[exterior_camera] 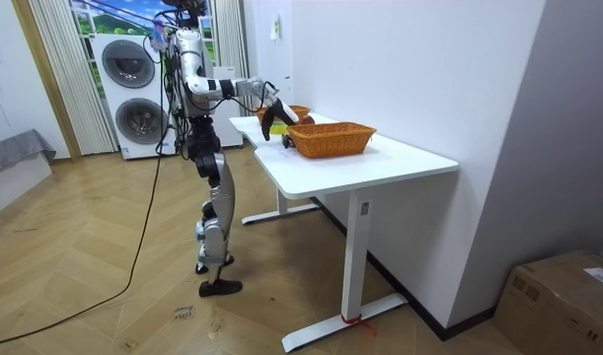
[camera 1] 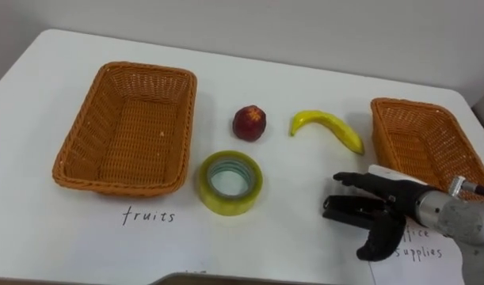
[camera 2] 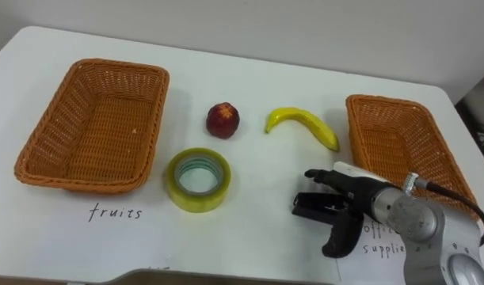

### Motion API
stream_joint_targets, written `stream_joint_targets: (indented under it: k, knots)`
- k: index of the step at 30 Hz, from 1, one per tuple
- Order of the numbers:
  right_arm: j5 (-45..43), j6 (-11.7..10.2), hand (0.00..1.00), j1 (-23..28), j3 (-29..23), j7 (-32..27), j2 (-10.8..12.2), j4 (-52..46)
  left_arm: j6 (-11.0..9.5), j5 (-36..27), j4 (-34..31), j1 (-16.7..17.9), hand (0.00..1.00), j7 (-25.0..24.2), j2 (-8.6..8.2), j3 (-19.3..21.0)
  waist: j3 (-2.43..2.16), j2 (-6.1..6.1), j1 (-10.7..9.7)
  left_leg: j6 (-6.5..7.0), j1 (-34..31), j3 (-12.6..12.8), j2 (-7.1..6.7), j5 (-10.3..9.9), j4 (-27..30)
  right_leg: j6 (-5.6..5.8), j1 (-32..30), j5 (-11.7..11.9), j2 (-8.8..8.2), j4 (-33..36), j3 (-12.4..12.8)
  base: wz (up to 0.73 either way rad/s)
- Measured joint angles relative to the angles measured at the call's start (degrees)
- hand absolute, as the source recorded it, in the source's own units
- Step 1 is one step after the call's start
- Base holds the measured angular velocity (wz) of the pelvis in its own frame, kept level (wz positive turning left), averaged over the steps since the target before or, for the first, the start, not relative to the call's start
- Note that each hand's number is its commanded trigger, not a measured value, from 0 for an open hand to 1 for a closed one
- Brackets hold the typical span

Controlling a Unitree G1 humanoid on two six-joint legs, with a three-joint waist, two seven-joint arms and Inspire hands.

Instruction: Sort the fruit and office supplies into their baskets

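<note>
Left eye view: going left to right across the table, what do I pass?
Left basket → tape roll → banana → right basket. The red fruit overlaps the tape roll, and the right hand overlaps the banana and right basket, so I left them out.

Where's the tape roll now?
In the eye views the tape roll lies centre-left, beside the left basket's near right corner, in front of the apple.
</note>
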Motion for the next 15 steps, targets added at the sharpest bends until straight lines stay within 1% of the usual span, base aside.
stream_joint_targets:
  k: [6, 7, 8, 9, 13, 15]
  knots:
    - [-0.04, 0.03, 0.00, 0.01, 0.06, 0.00, 0.00, 0.01, 0.00, 0.04, 0.00, -0.11, 0.00, 0.06, 0.00, -0.02, 0.06, 0.09, 0.13, 0.00, -0.18, 0.00, 0.02, 0.00, -0.29, 0.00, -0.12, 0.00, 0.04, 0.01, 0.05, 0.00]
    - [-0.04, 0.03, 0.65, 0.01, 0.06, 0.00, 0.00, 0.01, 0.00, 0.04, 0.00, -0.11, 0.00, 0.06, 0.00, -0.02, 0.06, 0.09, 0.15, 0.00, -0.18, 0.00, 0.03, 0.00, -0.29, 0.00, -0.12, 0.00, 0.04, 0.01, 0.05, 0.00]
    - [-0.04, 0.06, 0.73, 0.01, 0.06, 0.00, 0.00, 0.01, 0.01, 0.04, 0.00, -0.10, 0.00, 0.06, -0.01, -0.03, 0.05, 0.08, 0.17, -0.01, -0.18, 0.00, 0.03, 0.00, -0.26, 0.00, -0.12, 0.00, 0.05, 0.01, 0.05, 0.00]
    - [-0.04, 0.07, 1.00, 0.01, 0.06, 0.00, 0.00, 0.01, 0.01, 0.04, 0.00, -0.09, 0.00, 0.06, 0.00, -0.02, 0.04, 0.07, 0.19, -0.02, -0.17, 0.00, 0.03, 0.01, -0.17, 0.00, -0.12, 0.00, 0.05, 0.01, 0.05, 0.00]
    - [-0.06, 0.09, 1.00, 0.01, 0.11, 0.00, 0.00, 0.01, 0.01, 0.02, 0.00, -0.19, 0.00, 0.01, 0.00, -0.05, 0.02, 0.05, 0.25, -0.02, -0.42, 0.00, 0.03, 0.01, -0.09, -0.01, -0.11, 0.01, 0.05, 0.01, 0.07, 0.00]
    - [-0.31, 0.14, 1.00, -0.28, 0.09, -1.18, 0.01, -0.01, 0.01, 0.02, 0.00, -0.19, 0.00, -0.06, -0.02, -0.12, -0.07, 0.24, 0.27, -0.02, -0.46, 0.00, 0.03, 0.01, -0.09, -0.01, -0.09, 0.01, 0.05, 0.01, 0.10, 0.00]
